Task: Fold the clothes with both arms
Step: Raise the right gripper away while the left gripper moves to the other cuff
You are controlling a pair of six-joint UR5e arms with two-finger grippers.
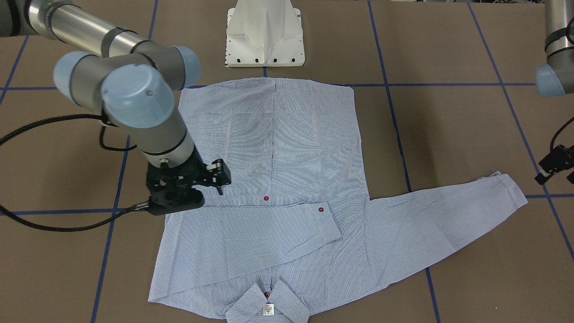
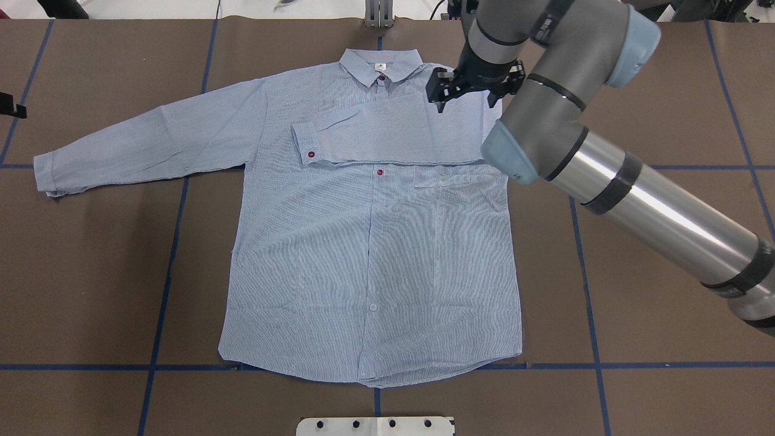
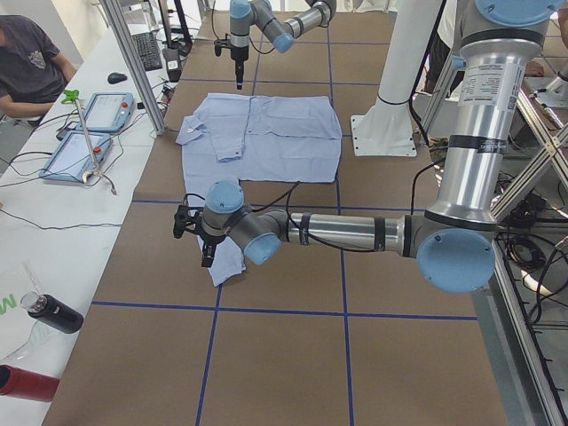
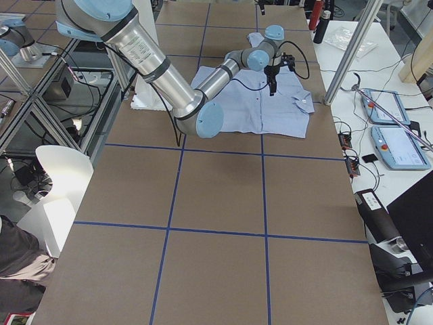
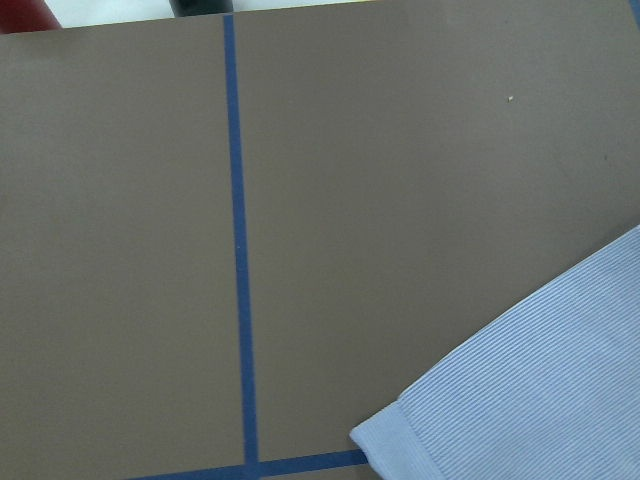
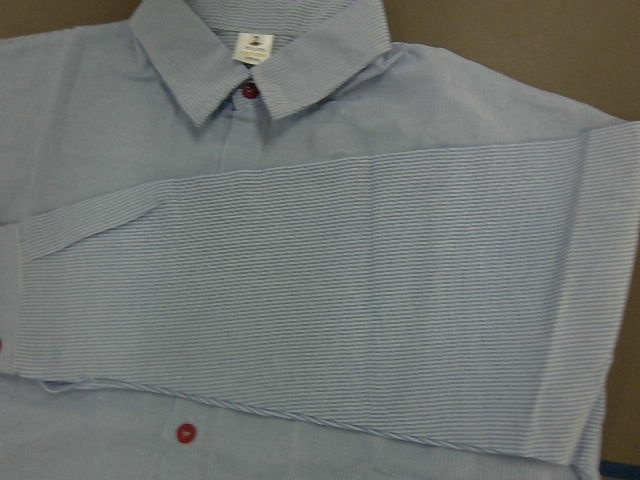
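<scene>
The striped shirt [image 2: 375,254] lies flat, front up, with its collar [image 2: 380,62] at the far side from the robot. One sleeve [image 2: 387,136] is folded across the chest, and the right wrist view shows it [image 6: 330,300] below the collar. My right gripper [image 2: 465,100] hangs open just above that sleeve's shoulder end, holding nothing. The other sleeve [image 2: 151,139] stretches straight out to my left. My left gripper [image 1: 556,177] hovers beyond its cuff [image 5: 520,390], apart from it, and looks open and empty.
The white pedestal base [image 1: 264,36] stands just behind the shirt's hem. Blue tape lines [image 2: 175,242] grid the brown table. A side table with tablets [image 3: 89,133] and a seated person [image 3: 31,62] lies past the collar side.
</scene>
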